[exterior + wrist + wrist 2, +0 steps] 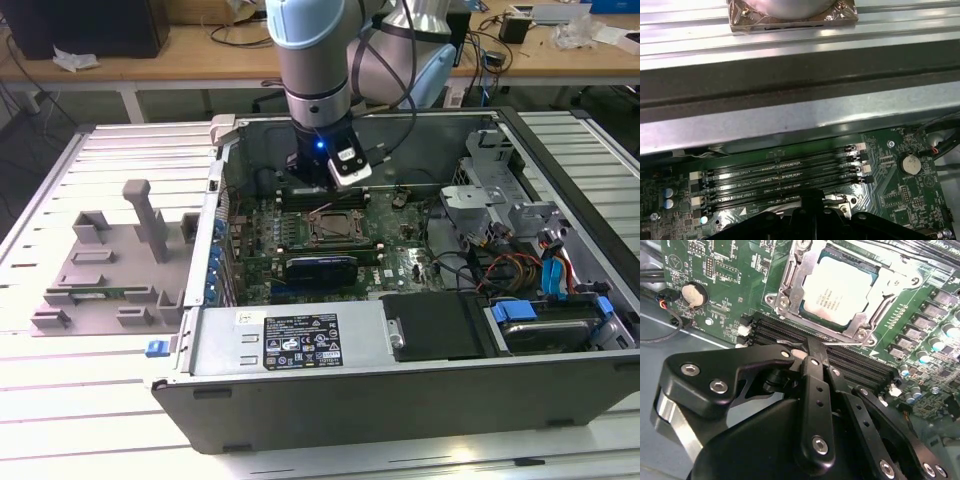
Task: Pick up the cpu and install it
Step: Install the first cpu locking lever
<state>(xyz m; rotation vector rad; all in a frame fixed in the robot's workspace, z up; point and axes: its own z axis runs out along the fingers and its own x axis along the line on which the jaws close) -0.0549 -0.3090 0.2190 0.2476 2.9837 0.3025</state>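
The cpu (842, 290), a flat square chip with a silver top, lies inside the metal-framed socket (790, 287) on the green motherboard (715, 285). My gripper (814, 344) hovers over the black memory slots (860, 365) just beside the socket, apart from the cpu. Its black fingers (815, 365) are pressed together with nothing between them. In the exterior view the gripper (322, 190) hangs inside the open computer case, just behind the socket (333, 228). The first wrist view shows the gripper (812, 201) above the memory slots (780, 172).
The case's metal walls (360, 122) enclose the board. A black power supply (440, 325) and drive bay with blue cables (555, 275) fill the exterior view's right. A grey fixture tray (110, 260) sits on the table at the left. A coin battery (692, 294) is on the board.
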